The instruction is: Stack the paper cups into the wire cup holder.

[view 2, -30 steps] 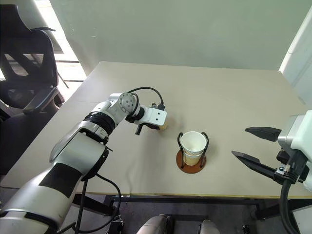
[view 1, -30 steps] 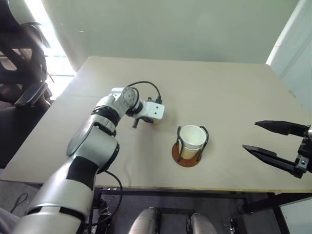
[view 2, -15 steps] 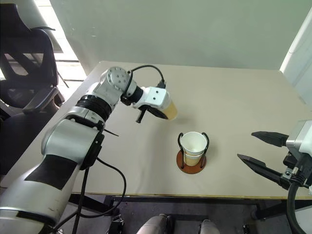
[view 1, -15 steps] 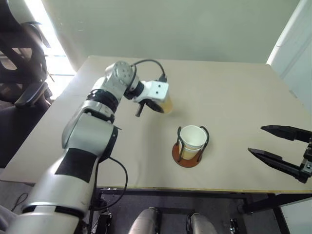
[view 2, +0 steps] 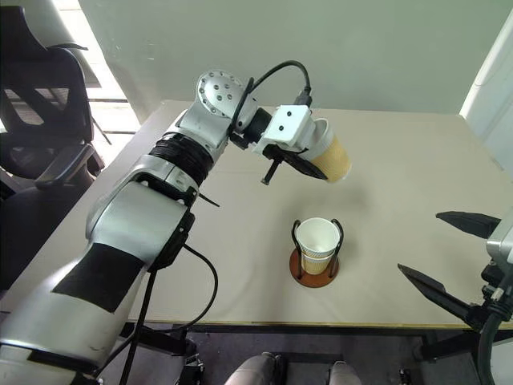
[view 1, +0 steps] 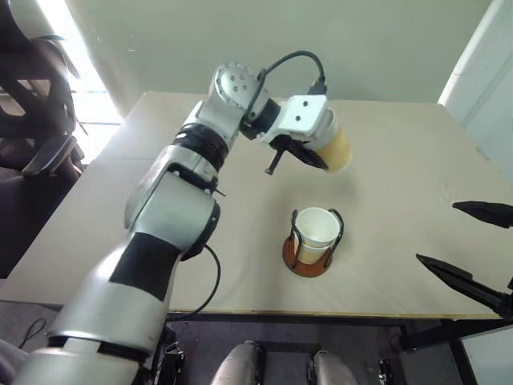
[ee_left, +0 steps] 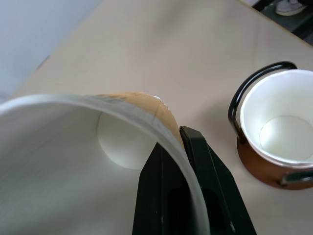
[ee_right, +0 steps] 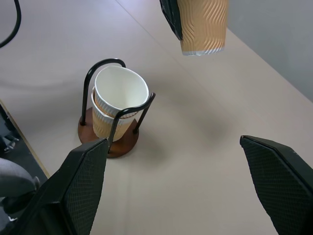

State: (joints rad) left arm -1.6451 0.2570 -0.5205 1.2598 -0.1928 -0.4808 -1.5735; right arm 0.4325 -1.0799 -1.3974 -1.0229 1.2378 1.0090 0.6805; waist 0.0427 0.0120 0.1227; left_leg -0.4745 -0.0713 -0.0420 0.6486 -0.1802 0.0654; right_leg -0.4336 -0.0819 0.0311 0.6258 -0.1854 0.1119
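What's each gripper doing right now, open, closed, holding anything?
Left gripper: closed on a paper cup, held in the air.
Right gripper: open, holding nothing.

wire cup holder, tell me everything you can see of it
The holder has a round rust-brown disc base with two thin black wire loops rising upright from it. It stands upright on the tan table, near the front edge. Two tan ribbed paper cups, white inside, sit nested between its loops, the upper one tilted and resting against the wire. Neither end effector touches it; a third cup hangs in the air above and behind it.
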